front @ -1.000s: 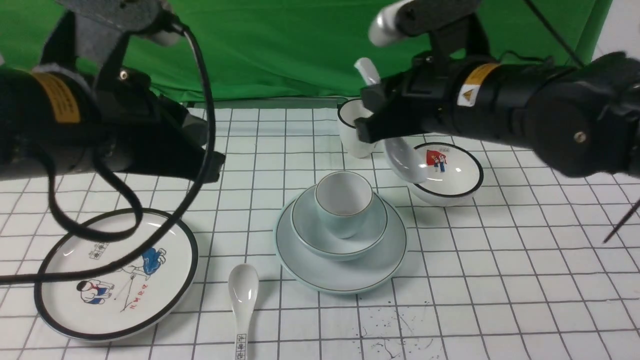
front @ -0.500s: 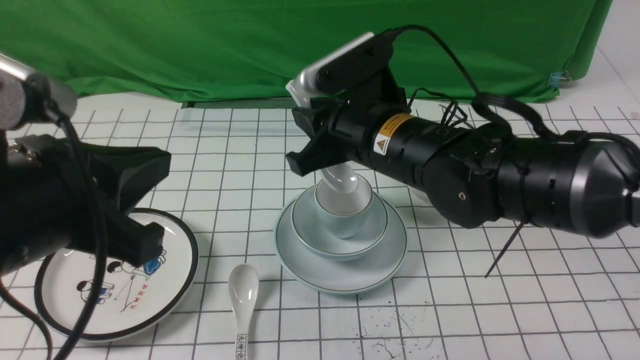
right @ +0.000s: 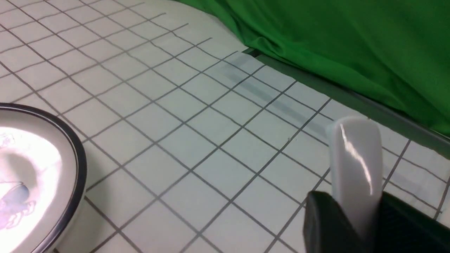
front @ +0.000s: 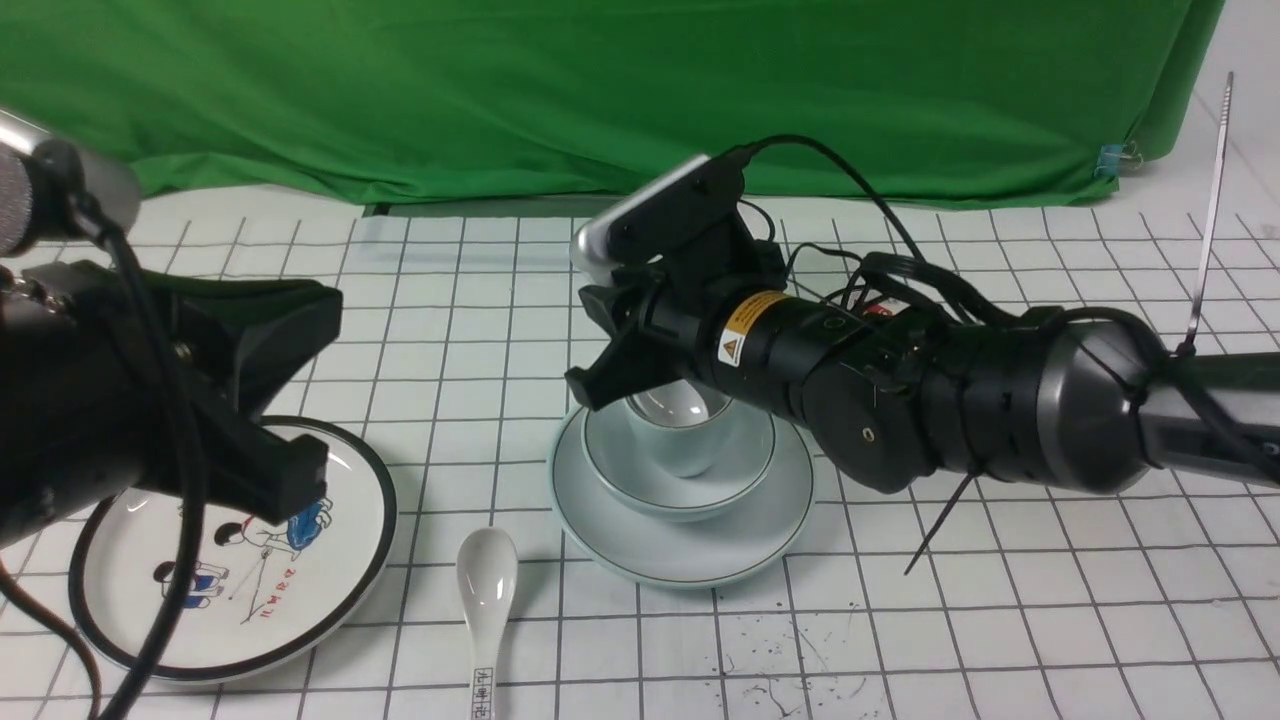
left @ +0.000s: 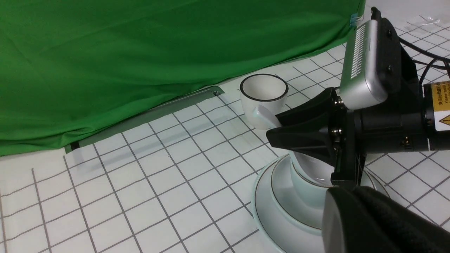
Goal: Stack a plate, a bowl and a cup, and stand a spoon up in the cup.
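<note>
plate (front: 685,555), bowl (front: 622,468), cup (front: 690,450) stacked, spoon (right: 357,165) in cup

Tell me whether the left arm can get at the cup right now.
Probably not: the right gripper sits directly over the cup, holding the spoon in it, blocking the way from above.

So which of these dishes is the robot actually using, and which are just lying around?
Part of the job: pale plate, pale bowl, pale blue cup, plain spoon gripped by the right fingers.
Just lying about: cartoon plate, spoon with printed handle, black-rimmed white cup.
</note>
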Controlling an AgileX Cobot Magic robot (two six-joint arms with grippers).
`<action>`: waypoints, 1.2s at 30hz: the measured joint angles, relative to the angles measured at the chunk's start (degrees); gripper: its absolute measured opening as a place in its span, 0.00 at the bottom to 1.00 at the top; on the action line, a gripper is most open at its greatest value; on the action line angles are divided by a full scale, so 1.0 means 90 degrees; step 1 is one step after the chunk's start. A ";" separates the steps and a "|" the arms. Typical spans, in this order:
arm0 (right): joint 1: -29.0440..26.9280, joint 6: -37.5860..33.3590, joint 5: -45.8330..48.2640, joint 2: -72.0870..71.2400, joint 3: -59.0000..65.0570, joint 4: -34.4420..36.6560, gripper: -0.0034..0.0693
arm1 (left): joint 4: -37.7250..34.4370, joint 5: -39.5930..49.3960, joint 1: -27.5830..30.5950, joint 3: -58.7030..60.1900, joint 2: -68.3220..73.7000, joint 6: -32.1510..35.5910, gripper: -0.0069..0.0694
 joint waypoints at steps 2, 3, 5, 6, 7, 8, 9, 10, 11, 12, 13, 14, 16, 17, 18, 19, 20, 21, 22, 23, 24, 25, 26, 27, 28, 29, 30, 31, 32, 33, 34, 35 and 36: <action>0.0000 0.0000 -0.0013 0.0000 0.0000 0.0000 0.28 | 0.0000 0.0000 0.0000 0.0000 0.0000 0.0000 0.05; 0.0000 0.0000 -0.0013 0.0000 0.0000 0.0000 0.28 | 0.0000 0.0000 0.0000 0.0000 0.0000 0.0000 0.05; 0.0000 0.0000 -0.0007 0.0000 0.0000 0.0006 0.29 | 0.0000 0.0000 0.0000 0.0000 0.0000 0.0000 0.05; 0.0000 0.0000 0.0003 0.0000 0.0000 0.0006 0.30 | 0.0000 0.0000 0.0000 0.0000 0.0000 0.0000 0.05; 0.0000 0.0000 0.0064 0.0000 0.0000 0.0006 0.35 | -0.0006 0.0000 0.0000 0.0000 0.0000 0.0000 0.05; 0.0000 0.0000 0.0119 0.0000 0.0000 0.0012 0.39 | -0.0014 0.0000 0.0000 0.0000 0.0000 0.0000 0.05; 0.0000 -0.0015 0.0162 0.0000 0.0000 0.0012 0.42 | -0.0020 0.0000 0.0000 0.0000 0.0000 0.0000 0.05; 0.0000 -0.0015 0.0163 0.0000 0.0000 0.0012 0.43 | -0.0020 0.0000 0.0000 0.0000 0.0000 0.0000 0.05; 0.0000 -0.0065 0.0234 -0.0007 0.0000 0.0012 0.47 | -0.0020 0.0000 0.0000 0.0000 0.0000 0.0000 0.05; 0.0000 -0.0096 0.0281 -0.0024 0.0000 0.0012 0.48 | -0.0020 0.0000 0.0000 0.0000 0.0000 0.0000 0.05; 0.0000 -0.0140 0.0336 -0.0057 0.0000 0.0012 0.49 | -0.0027 0.0000 0.0000 0.0000 0.0000 0.0000 0.05; 0.0000 -0.0241 0.0403 -0.0125 0.0000 0.0012 0.49 | -0.0027 0.0000 0.0000 0.0000 0.0000 -0.0022 0.05; 0.0000 -0.0356 0.0491 -0.0275 0.0000 0.0012 0.48 | -0.0027 0.0000 0.0000 0.0000 0.0000 -0.0154 0.05; 0.0000 -0.0458 0.0554 -0.0408 0.0000 0.0012 0.47 | -0.0027 0.0032 0.0000 0.0000 -0.0012 -0.0196 0.05; 0.0000 -0.0551 0.0654 -0.0607 0.0000 0.0012 0.45 | -0.0027 0.0113 0.0000 0.0002 -0.0060 -0.0251 0.05; 0.0000 -0.0590 0.0690 -0.0647 0.0000 0.0012 0.44 | -0.0027 0.0160 0.0000 0.0002 -0.0067 -0.0258 0.05; 0.0000 -0.0696 0.0849 -0.0940 0.0000 0.0012 0.39 | -0.0027 0.0328 0.0000 0.0008 -0.0174 -0.0282 0.05; 0.0000 -0.0767 0.0991 -0.1182 0.0000 0.0012 0.35 | -0.0020 0.0472 0.0000 0.0036 -0.0287 -0.0285 0.05; 0.0000 -0.0790 0.1128 -0.1441 0.0000 0.0012 0.30 | -0.0020 0.0601 0.0000 0.0103 -0.0447 -0.0285 0.05; 0.0000 -0.0803 0.1271 -0.1659 0.0000 0.0012 0.25 | -0.0020 0.0721 0.0000 0.0206 -0.0601 -0.0285 0.05; 0.0000 -0.0809 0.1476 -0.1934 0.0000 0.0012 0.20 | -0.0020 0.0809 0.0000 0.0342 -0.0831 -0.0298 0.05; 0.0000 -0.0816 0.1734 -0.2334 0.0009 0.0012 0.14 | -0.0020 0.0911 0.0000 0.0529 -0.1153 -0.0355 0.05; 0.0000 -0.0816 0.1767 -0.2390 0.0018 0.0012 0.12 | -0.0020 0.0926 0.0000 0.0594 -0.1266 -0.0367 0.05; 0.0000 -0.0816 0.1923 -0.2810 0.0110 0.0012 0.08 | -0.0020 0.1019 0.0000 0.0828 -0.1691 -0.0459 0.05; 0.0000 -0.0816 0.2001 -0.3126 0.0213 0.0012 0.07 | -0.0020 0.1068 0.0000 0.0986 -0.2012 -0.0506 0.05; 0.0000 -0.0816 0.2035 -0.3389 0.0345 0.0012 0.07 | -0.0020 0.1114 0.0000 0.1100 -0.2267 -0.0545 0.05; 0.0000 -0.0816 0.2034 -0.3783 0.0504 0.0012 0.07 | -0.0020 0.1165 0.0000 0.1251 -0.2618 -0.0571 0.05; 0.0000 -0.0816 0.2039 -0.4052 0.0682 0.0012 0.07 | -0.0006 0.1185 0.0000 0.1341 -0.2838 -0.0596 0.05; 0.0000 -0.0816 0.2056 -0.4379 0.0870 0.0012 0.07 | 0.0014 0.1200 0.0000 0.1417 -0.3040 -0.0596 0.05; 0.0000 -0.0816 0.2056 -0.4767 0.1069 0.0012 0.07 | 0.0056 0.1230 0.0000 0.1518 -0.3359 -0.0596 0.05; 0.0000 -0.0816 0.2063 -0.5023 0.1234 0.0012 0.07 | 0.0078 0.1247 0.0000 0.1544 -0.3515 -0.0596 0.05; 0.0000 -0.0816 0.2077 -0.5341 0.1440 0.0012 0.07 | 0.0123 0.1254 0.0000 0.1572 -0.3654 -0.0596 0.05; 0.0000 -0.0816 0.2087 -0.5590 0.1601 0.0012 0.07 | 0.0153 0.1254 0.0000 0.1584 -0.3805 -0.0596 0.05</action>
